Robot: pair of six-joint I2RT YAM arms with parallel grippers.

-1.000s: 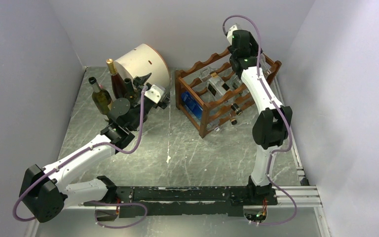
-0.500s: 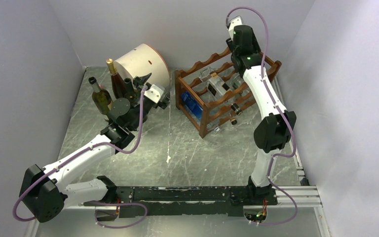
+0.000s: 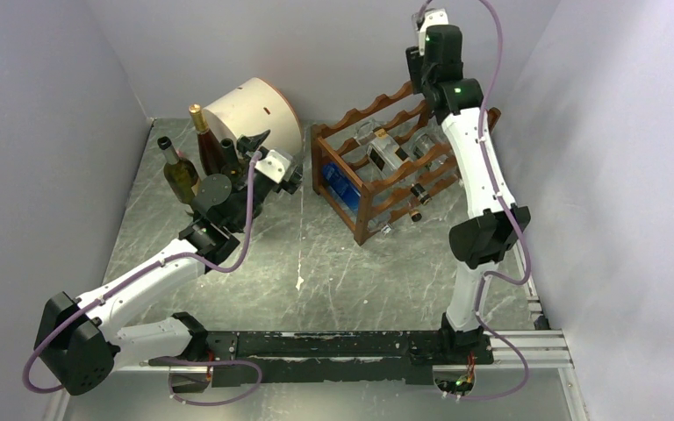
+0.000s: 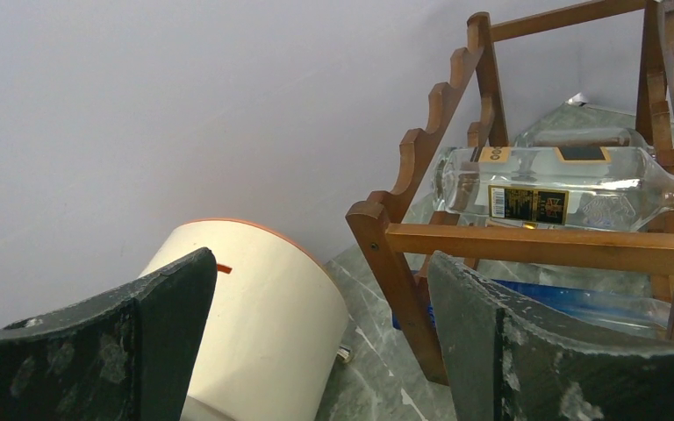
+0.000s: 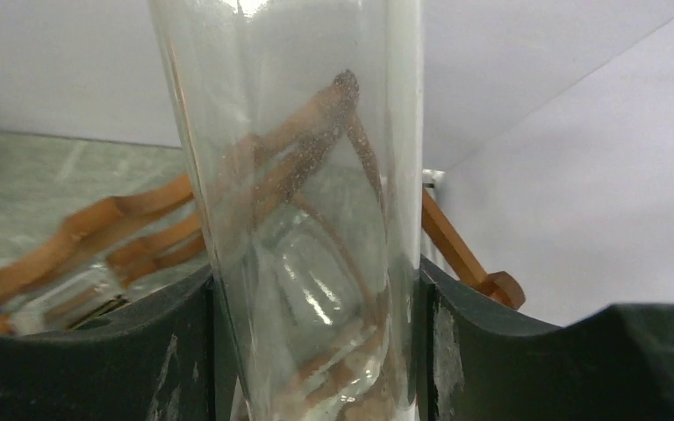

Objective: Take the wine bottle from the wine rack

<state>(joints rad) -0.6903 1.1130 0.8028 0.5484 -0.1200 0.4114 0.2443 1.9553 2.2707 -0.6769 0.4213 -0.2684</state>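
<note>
The reddish-brown wooden wine rack [image 3: 377,180] stands at the back right of the table and also shows in the left wrist view [image 4: 527,246]. My right gripper [image 3: 421,72] is raised above the rack's far end. In the right wrist view it [image 5: 316,346] is shut on a clear glass wine bottle [image 5: 303,193], held upright between the fingers [image 5: 478,351]; the rack's rails [image 5: 96,232] lie below. My left gripper [image 3: 261,145] is open and empty between the cream drum and the rack; the left wrist view shows its fingers [image 4: 154,338] wide apart.
A clear labelled bottle [image 4: 553,184], a blue bottle [image 3: 340,189] and more clear bottles [image 3: 419,193] lie in the rack. The cream drum [image 3: 254,110] lies on its side at the back. Three bottles [image 3: 180,171] stand left of my left gripper. Grey walls enclose the table.
My right arm has risen and swung toward the back right, carrying the clear bottle up from the rack. The left arm has not moved.
</note>
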